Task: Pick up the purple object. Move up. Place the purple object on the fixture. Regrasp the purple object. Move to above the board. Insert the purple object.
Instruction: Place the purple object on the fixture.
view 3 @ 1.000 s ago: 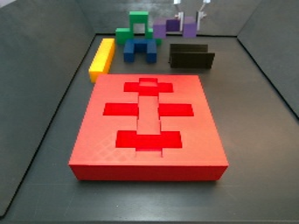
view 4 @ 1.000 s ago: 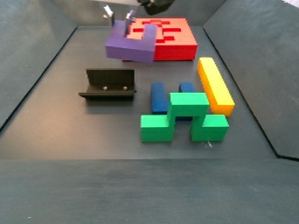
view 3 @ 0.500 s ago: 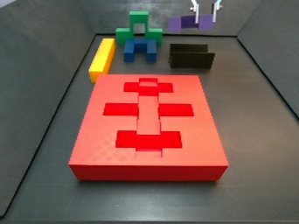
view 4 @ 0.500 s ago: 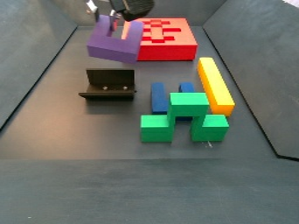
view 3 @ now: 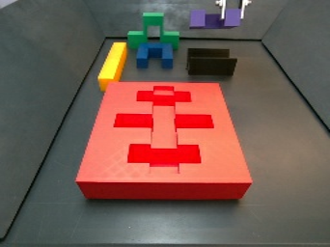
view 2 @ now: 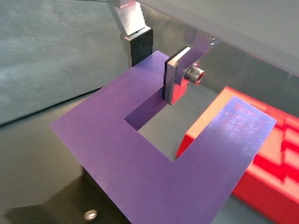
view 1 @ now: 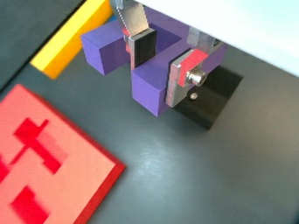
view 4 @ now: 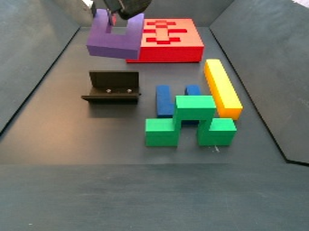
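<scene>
My gripper (view 4: 116,13) is shut on one prong of the purple object (view 4: 114,38), a U-shaped block, and holds it in the air. In both side views it hangs above the dark fixture (view 4: 111,88), apart from it; it shows at the back right in a side view (view 3: 206,17) over the fixture (view 3: 211,63). In both wrist views the silver fingers (view 1: 187,75) clamp a prong of the purple object (view 1: 146,80), with the fixture (view 1: 218,98) below. The gripper (view 2: 156,61) holds the block (view 2: 140,162) by its notch side. The red board (view 3: 164,135) lies on the floor.
A yellow bar (view 3: 114,64) lies beside the board. A green block (view 4: 187,122) and a blue arch block (view 4: 165,99) stand near it. Grey walls (view 3: 52,106) ring the floor. The board's edge shows in both wrist views (view 1: 47,166).
My gripper has carried the purple object away from the board and a little higher, until it hangs over the fixture. Nothing else has moved.
</scene>
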